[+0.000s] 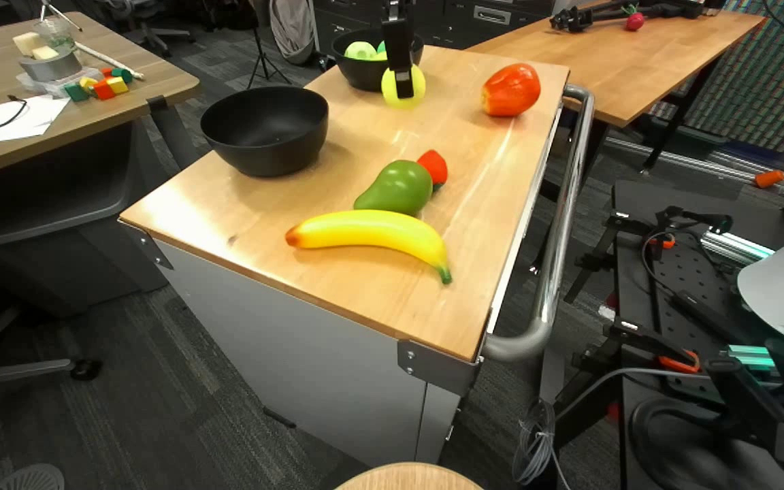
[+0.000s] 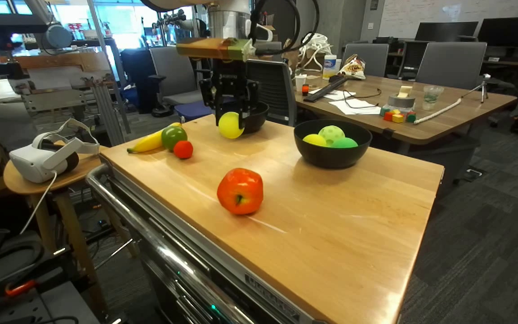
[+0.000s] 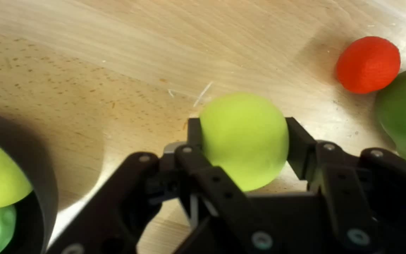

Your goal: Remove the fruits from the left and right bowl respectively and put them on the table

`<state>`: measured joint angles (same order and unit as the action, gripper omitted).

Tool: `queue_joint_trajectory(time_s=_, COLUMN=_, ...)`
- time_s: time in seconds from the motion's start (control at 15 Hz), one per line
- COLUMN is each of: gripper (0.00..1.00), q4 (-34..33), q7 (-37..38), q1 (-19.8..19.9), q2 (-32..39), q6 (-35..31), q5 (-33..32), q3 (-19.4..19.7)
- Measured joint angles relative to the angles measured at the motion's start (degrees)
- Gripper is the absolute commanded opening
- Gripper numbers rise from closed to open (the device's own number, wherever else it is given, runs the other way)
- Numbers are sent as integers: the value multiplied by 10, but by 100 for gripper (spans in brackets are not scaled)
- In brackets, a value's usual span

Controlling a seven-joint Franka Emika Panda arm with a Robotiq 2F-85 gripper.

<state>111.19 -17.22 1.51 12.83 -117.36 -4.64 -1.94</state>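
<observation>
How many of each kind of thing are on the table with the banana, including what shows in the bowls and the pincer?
Black bowls: 2
Balls: 4 (1 in the pincer, 3 showing in one bowl)
Banana: 1
Green oval fruit: 1
Small red fruit: 1
Large orange-red fruit: 1
Total: 10

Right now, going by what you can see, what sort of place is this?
Probably a robotics lab, perhaps within a shared office. In an exterior view there's a white VR headset, several grey office chairs and, at the back, a whiteboard with writing.
</observation>
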Motion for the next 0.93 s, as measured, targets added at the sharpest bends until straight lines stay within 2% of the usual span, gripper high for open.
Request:
queue_joint_trajectory(time_s=0.2, gripper=32, q4=27, q7=-1, q1=0, q2=-1, q6=-35, q5=16, q3=-1)
queue_joint_trajectory(time_s=0.27, gripper=36, q4=37, q7=-1, q1=0, q2=-3, q6=-47, q5=17, q3=-2)
queue_joint_trajectory(time_s=0.33, gripper=81, q4=47, q7=-1, q1=0, q2=-5, q6=-58, q5=17, q3=-3)
queue_joint_trajectory(time_s=0.47, gripper=81, q4=67, q7=-2, q1=-1, q2=-12, q6=-76, q5=17, q3=-4)
queue_joint_trajectory(time_s=0.67, gripper=100, q4=83, q7=-2, q1=-2, q2=-25, q6=-90, q5=12, q3=-4)
queue_joint_trajectory(time_s=0.8, gripper=100, q4=83, q7=0, q1=-2, q2=-39, q6=-101, q5=1, q3=-3)
queue_joint_trajectory(time_s=0.93, gripper=100, q4=77, q7=2, q1=-2, q2=-56, q6=-117, q5=-39, q3=-1)
